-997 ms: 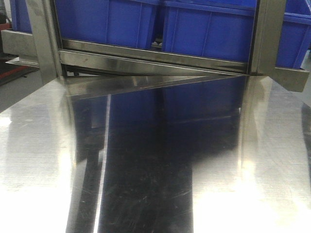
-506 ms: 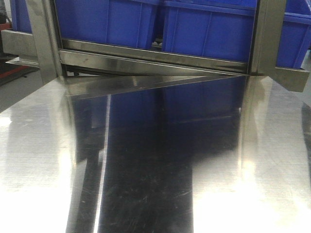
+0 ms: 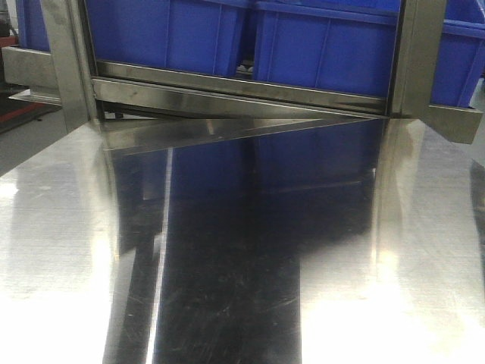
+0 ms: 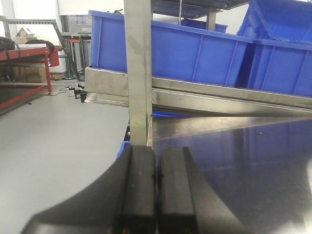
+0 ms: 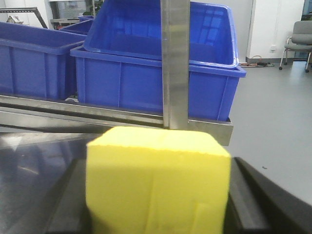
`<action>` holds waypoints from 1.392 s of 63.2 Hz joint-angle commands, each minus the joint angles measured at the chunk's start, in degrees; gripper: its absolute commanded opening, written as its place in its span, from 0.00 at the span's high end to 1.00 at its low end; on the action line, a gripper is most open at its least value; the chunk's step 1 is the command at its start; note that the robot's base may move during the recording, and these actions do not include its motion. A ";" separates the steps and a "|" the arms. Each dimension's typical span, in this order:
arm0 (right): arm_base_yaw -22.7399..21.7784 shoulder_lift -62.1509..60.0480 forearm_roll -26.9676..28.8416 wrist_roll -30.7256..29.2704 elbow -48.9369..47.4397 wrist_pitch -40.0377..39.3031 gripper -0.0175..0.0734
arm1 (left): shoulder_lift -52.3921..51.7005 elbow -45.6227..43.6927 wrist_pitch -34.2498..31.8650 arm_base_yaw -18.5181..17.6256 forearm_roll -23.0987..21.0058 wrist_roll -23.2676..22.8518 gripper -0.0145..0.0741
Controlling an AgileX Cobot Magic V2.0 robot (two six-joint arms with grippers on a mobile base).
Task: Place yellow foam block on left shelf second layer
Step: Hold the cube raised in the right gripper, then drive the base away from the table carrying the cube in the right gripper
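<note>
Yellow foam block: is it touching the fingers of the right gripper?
Touching. The right wrist view shows the yellow foam block wedged between the dark fingers, both sides meeting it with no gap.

A shiny steel tabletop (image 3: 242, 288) fills the foreground, reflecting bright patches of light. Behind it, a steel shelf rail (image 3: 227, 85) with upright posts (image 3: 68, 61) carries a row of blue plastic bins (image 3: 326, 45). Beyond lies smooth grey floor (image 4: 53, 141), with a red metal bench (image 4: 29, 53) on one side and a grey chair (image 5: 297, 39) by a white wall (image 5: 268, 24) on the other.
</note>
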 commanded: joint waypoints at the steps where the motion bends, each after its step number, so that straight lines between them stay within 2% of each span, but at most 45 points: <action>1: -0.32 0.23 -0.57 -0.72 -1.74 -4.96 0.28 | -0.96 1.54 -4.61 -0.04 -0.32 -0.19 0.70; 88: -0.32 0.23 -0.57 -0.72 -1.74 -4.96 0.28 | -0.96 1.54 -4.61 -0.04 -0.32 -0.19 0.70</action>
